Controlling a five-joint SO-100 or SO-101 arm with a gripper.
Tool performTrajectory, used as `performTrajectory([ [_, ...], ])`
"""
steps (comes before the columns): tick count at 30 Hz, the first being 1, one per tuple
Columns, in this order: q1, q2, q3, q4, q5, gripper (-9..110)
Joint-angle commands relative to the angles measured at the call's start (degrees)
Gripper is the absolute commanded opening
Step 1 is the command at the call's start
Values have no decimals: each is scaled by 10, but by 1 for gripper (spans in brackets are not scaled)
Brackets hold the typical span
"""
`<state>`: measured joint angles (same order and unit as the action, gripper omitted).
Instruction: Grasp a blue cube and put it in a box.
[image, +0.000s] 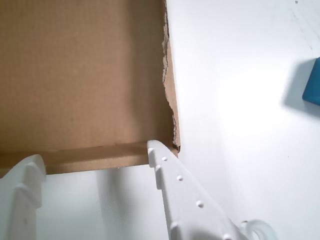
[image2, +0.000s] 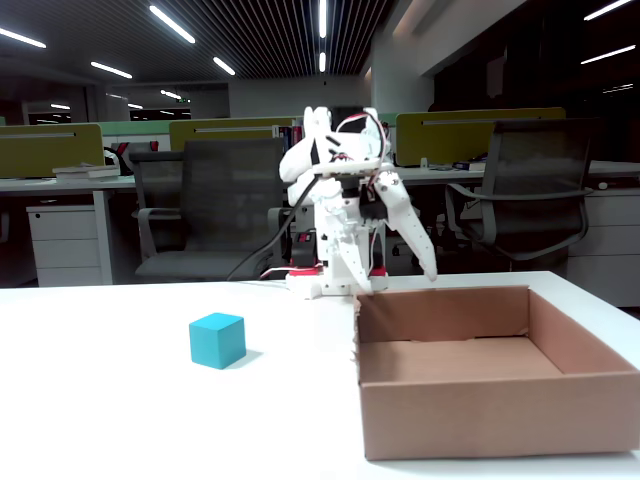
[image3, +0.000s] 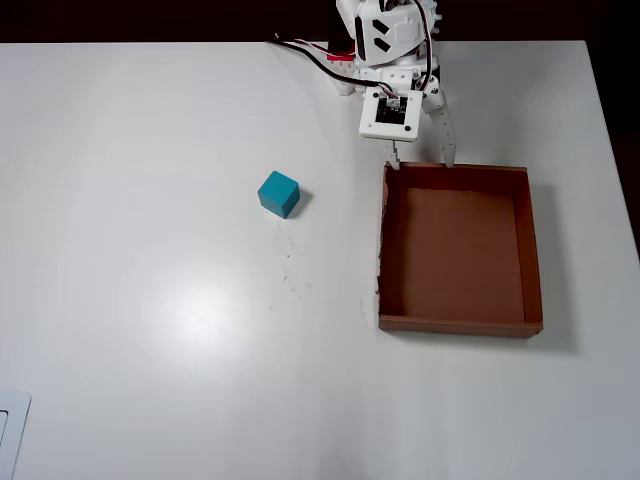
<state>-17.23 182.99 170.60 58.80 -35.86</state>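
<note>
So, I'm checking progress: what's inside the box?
Nothing. The box shows only its bare brown floor in the overhead view; no part is hidden. The blue cube sits outside on the table, and the open gripper is at the box's wall.

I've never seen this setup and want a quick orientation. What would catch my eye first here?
The blue cube stands out most, sitting alone on the white table, left of the box in the overhead view. Next comes the box, wide, shallow, brown and empty. The white arm's pincer hangs open at the box's far edge, well away from the cube.
</note>
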Motion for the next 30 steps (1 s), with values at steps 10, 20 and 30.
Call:
performTrajectory([
  [10,-4,-6,-4,2,-4,26],
  [20,-4,-6,-4,2,-4,26],
  [30,-23,-6,-4,13,-4,29],
])
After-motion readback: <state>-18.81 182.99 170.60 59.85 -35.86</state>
